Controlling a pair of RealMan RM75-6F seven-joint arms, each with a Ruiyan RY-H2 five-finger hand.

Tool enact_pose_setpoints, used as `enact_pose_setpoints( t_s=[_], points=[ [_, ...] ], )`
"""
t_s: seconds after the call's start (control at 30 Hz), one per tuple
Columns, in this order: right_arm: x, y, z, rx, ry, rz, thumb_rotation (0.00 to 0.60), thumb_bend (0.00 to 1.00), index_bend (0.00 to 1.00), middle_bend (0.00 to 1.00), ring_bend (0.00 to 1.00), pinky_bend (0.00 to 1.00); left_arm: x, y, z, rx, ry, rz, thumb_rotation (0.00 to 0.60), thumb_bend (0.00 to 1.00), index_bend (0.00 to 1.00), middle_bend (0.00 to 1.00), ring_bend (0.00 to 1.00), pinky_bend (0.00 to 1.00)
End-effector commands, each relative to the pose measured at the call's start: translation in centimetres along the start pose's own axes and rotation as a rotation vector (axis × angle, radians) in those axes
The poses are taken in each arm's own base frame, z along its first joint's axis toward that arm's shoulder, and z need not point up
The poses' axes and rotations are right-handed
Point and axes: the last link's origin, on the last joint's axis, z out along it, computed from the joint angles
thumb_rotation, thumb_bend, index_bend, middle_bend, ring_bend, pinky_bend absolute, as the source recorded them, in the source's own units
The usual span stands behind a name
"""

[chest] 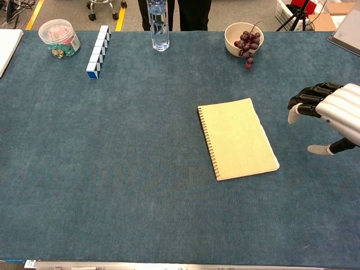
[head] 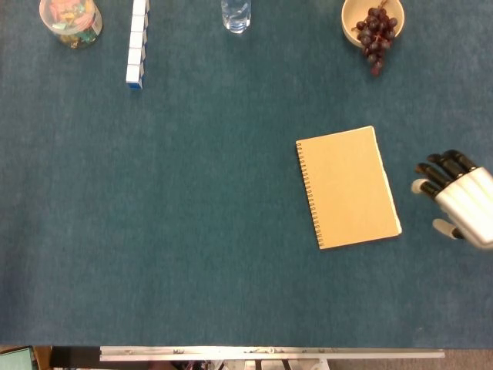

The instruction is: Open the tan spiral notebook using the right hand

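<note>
Notebook [head: 348,187] lies closed on the surface [head: 192,231], spiral at 9 o'clock. Right hand [head: 458,200] at its 3 o'clock, apart. Far edge — jar [head: 71,20] at 10, block row [head: 137,42] beside it, bottle [head: 236,14] at 11, grapes [head: 376,35] in bowl [head: 353,19] at 12.

The table [chest: 112,169] is covered w/ teal cloth, matt, felt-like, slightly mottled. The tan spiral notebook [chest: 236,138] is faced in matt kraft-type card, smooth, no sheen; its dark wire coil down the left edge is seen as thin metal. The right hand [chest: 329,115] is shelled in glossy white ribbed plastic, w/ fingers in shiny black plastic and pale tips. The bowl [chest: 233,39] looks smooth, cream, approx. ceramic; the grapes [chest: 247,44] are dull purple-skinned. The bottle [chest: 158,25] is clear plastic. The jar [chest: 56,36] is clear plastic too. The block row [chest: 97,44] is glossy white and blue plastic.
</note>
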Motion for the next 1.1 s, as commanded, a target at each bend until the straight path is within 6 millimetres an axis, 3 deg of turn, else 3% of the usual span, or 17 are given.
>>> enact_pose_setpoints(
  t_s=[0.03,0.53,1.1],
  points=[
    [-0.9,-0.8,0.9,0.03,-0.006,-0.042,0.6,0.06,0.43,0.32,0.22,0.25,0.0,-0.1,-0.1,0.002,0.0,0.001,0.6,0.51,0.32,0.28,0.16,0.17],
    [-4.2,-3.2,2.8,0.095,-0.019,-0.131,0.6,0.05,0.43,0.32,0.15,0.24,0.1,-0.8,-0.6,0.024,-0.001,0.001,0.6,0.51,0.32,0.28,0.16,0.17],
    [-6.1,-3.4,3.0,0.092,-0.054,-0.143,0.6,0.05,0.43,0.32,0.15,0.23,0.0,-1.3,-0.8,0.034,-0.011,0.002,0.6,0.51,0.32,0.28,0.16,0.17]
  ],
)
